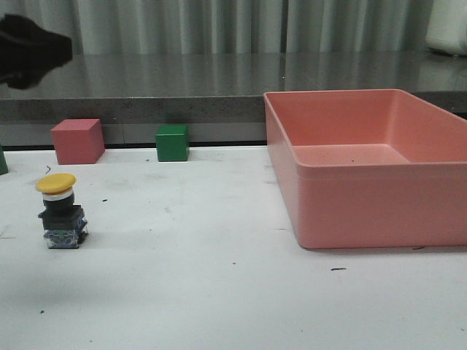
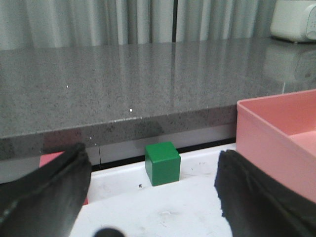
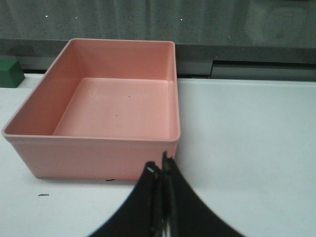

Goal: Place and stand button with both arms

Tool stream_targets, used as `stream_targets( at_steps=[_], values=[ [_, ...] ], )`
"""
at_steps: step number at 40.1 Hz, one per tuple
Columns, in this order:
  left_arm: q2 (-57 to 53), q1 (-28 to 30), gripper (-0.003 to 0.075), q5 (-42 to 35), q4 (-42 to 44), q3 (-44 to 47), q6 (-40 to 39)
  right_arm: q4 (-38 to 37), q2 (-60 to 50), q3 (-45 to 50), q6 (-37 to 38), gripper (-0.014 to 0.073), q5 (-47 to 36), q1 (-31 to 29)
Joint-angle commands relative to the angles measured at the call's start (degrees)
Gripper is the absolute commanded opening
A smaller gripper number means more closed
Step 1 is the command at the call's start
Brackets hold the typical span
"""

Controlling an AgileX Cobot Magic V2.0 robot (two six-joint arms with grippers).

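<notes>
The button (image 1: 60, 211) stands upright on the white table at the left of the front view, yellow cap on top and clear base down. Nothing touches it. It does not show in either wrist view. My left arm (image 1: 29, 47) is a black shape high at the far left, well above and behind the button. My left gripper (image 2: 153, 170) is open and empty, its fingers (image 2: 54, 192) wide apart and facing the green cube (image 2: 162, 163). My right gripper (image 3: 162, 168) is shut and empty, just in front of the pink bin (image 3: 98, 143).
The pink bin (image 1: 350, 204) fills the right half of the table. A pink cube (image 1: 76, 141) and the green cube (image 1: 172, 142) sit at the table's back edge, below a grey stone ledge (image 1: 182, 87). Another green thing (image 1: 2, 160) shows at the left edge.
</notes>
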Motion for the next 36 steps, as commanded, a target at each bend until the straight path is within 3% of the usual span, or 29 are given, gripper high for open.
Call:
stream_targets(
  at_steps=[1, 5, 12, 18, 29, 36],
  values=[
    [-8.1, 0.1, 0.0501, 2.0, -0.6, -1.7, -0.2, -0.9, 0.7, -1.4, -0.5, -0.0069, -4.6, -0.4],
    [-15.0, 0.1, 0.0418, 9.3, -0.8, -1.7, -0.2, -0.9, 0.7, -1.4, -0.5, -0.0069, -4.6, -0.4],
    [-27.9, 0.1, 0.0163, 24.3, -0.8, -1.7, -0.2, -0.9, 0.7, -1.4, -0.5, -0.0069, -4.6, -0.4],
    [-39.0, 0.1, -0.0010, 34.8, -0.8, -1.7, -0.2, -0.9, 0.7, -1.4, -0.5, -0.0069, -4.6, -0.4],
    [-56.5, 0.1, -0.0020, 55.4, -0.8, -1.7, -0.2, -0.9, 0.7, -1.4, -0.5, -0.0069, -4.6, -0.4],
    [-65.4, 0.1, -0.0020, 60.9, -0.8, -1.7, -0.2, -0.9, 0.7, -1.4, -0.5, -0.0069, -4.6, -0.4]
  ],
)
